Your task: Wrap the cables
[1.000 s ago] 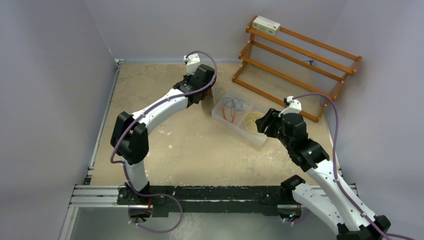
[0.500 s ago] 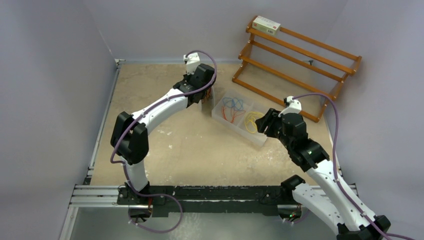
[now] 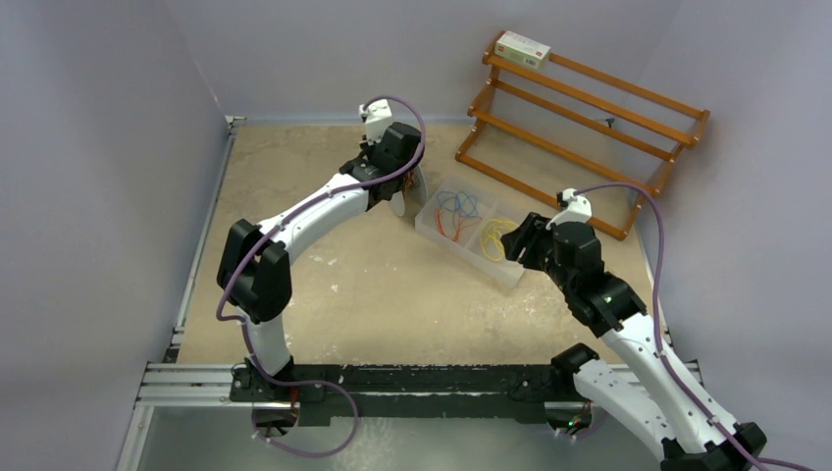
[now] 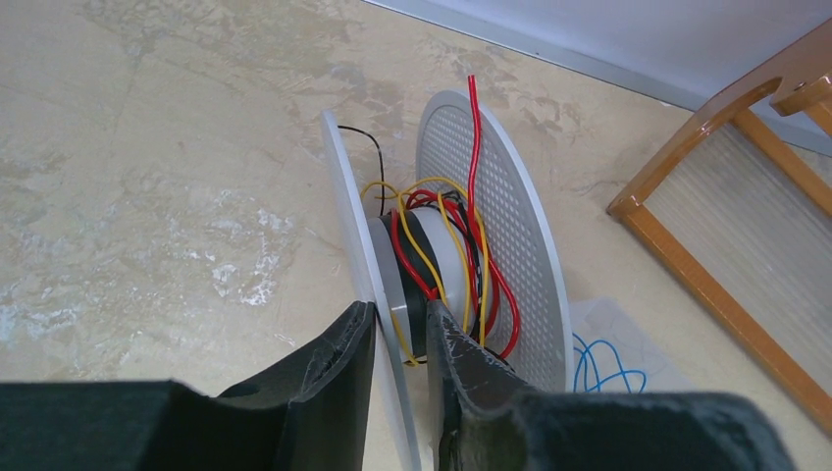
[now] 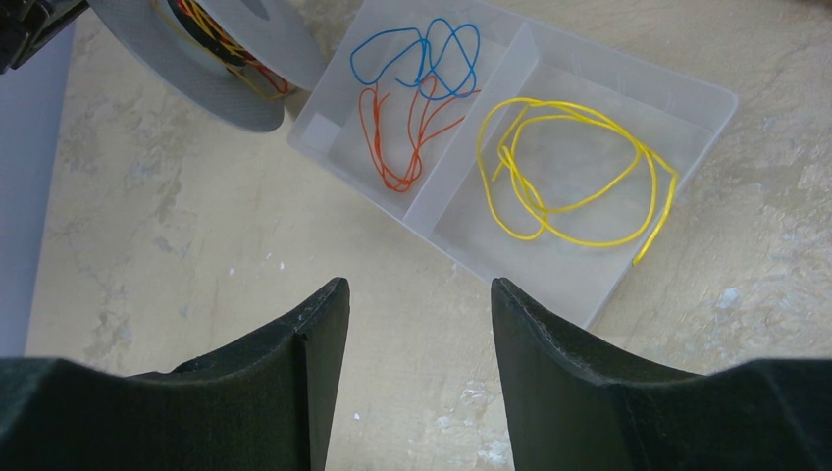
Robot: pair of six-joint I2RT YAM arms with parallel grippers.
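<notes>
Left end effector (image 4: 397,319) stands only a little open, its two fingers straddling the near flange of an upright spool (image 4: 491,226). One finger lies outside against the flange and the other sits inside by the hub with a sliver of gap, so we see no firm pinch. Around that hub, just ahead of the fingertips, run yellow strands (image 4: 422,245) mixed with red and black ones. One red end sticks up past the perforated far flange.

Our right end effector (image 5: 417,294) has its fingers well apart and holds nothing; it hovers above the bare desk (image 3: 373,285). The loose yellow cable (image 5: 517,182) lies ahead of it and a little to its right, well clear of both fingers. It rests in a slack coil on the floor of a clear tray (image 5: 549,275), in the compartment at the tray's right-arm end. The other compartment holds a blue wire (image 5: 432,74) and an orange-red wire (image 5: 392,147).

From above, we see the tray toward the desk's far right, with the spool just beside its left end. A wooden rack (image 3: 589,108) stands at the far right corner behind it, with a small box (image 3: 522,47) on its top rail.
</notes>
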